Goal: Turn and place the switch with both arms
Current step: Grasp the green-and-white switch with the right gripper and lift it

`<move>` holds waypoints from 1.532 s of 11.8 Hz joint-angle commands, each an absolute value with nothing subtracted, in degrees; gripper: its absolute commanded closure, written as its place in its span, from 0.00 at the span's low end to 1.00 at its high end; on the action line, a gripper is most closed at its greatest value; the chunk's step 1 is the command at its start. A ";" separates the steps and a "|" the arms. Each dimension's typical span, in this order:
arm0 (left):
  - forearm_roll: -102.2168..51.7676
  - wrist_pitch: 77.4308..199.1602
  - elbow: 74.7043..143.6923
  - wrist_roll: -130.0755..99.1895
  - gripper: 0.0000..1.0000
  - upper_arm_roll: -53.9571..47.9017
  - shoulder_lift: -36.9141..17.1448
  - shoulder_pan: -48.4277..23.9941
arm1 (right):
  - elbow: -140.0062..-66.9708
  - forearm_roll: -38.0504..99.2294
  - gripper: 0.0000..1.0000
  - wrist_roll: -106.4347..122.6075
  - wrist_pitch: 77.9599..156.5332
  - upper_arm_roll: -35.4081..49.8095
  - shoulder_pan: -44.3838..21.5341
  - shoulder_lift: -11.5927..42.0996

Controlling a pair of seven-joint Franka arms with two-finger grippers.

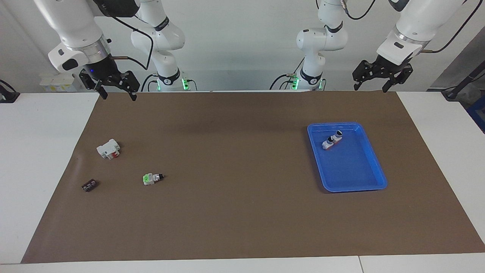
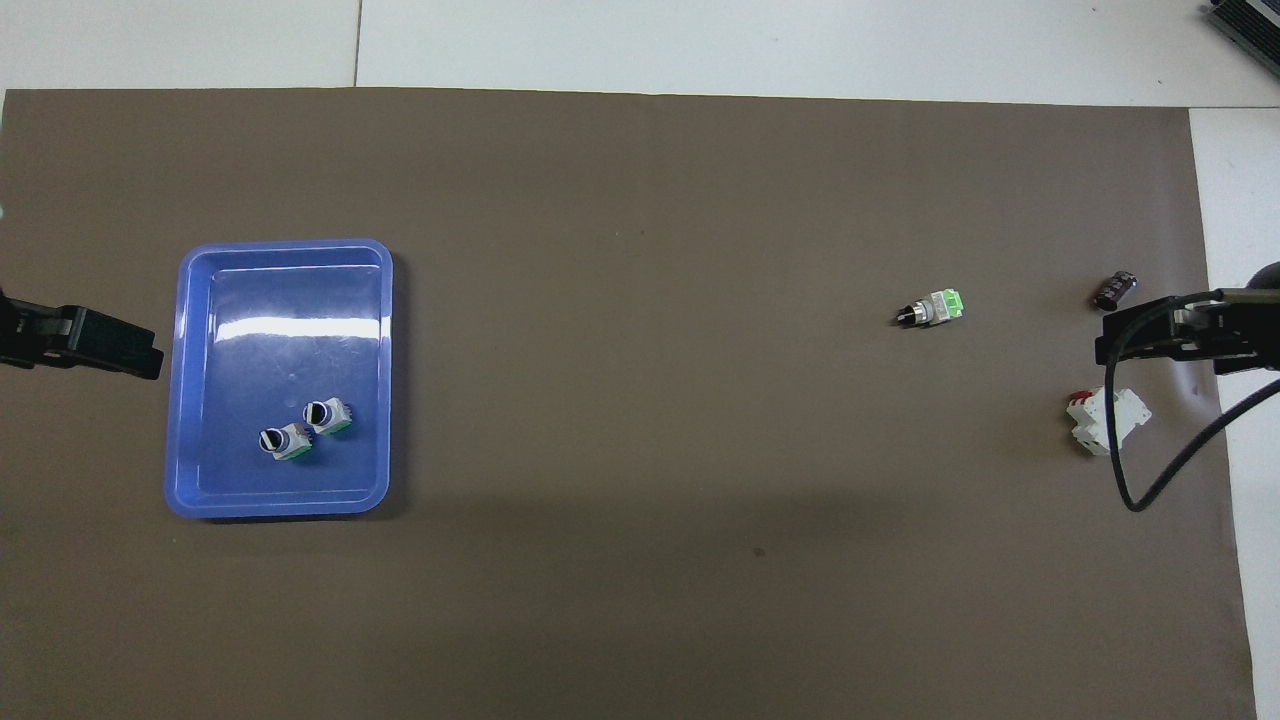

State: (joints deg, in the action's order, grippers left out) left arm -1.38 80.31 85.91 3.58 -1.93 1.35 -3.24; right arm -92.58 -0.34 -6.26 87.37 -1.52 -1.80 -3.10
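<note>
I see the small grey-white switch with green block (image 1: 152, 178) lying flat, lower left, unheld; right gripper (image 1: 115, 89) and left gripper (image 1: 380, 81) hang spread, waiting.

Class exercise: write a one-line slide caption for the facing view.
Green-ended switch lies on the brown mat; both pincers, left and right, hang raised, open.

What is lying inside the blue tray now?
Inside the blue tray, two small grey-white knobbed pieces sit side by side, toward the robots' end. Their undersides are hidden. The switch is outside, on the brown mat.
</note>
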 commanded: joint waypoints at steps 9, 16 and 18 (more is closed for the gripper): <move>-0.53 80.16 87.45 3.16 0.00 -2.20 2.72 -2.81 | -92.55 -0.70 0.00 -16.11 94.11 -1.67 1.14 -2.73; -0.53 80.16 87.45 3.16 0.00 -2.20 2.72 -2.81 | -98.61 -1.76 0.00 -36.00 107.39 -1.67 1.14 0.33; -0.53 80.16 87.36 3.16 0.00 -2.20 2.72 -2.81 | -98.70 -1.93 0.00 -44.69 109.76 -1.67 1.06 3.94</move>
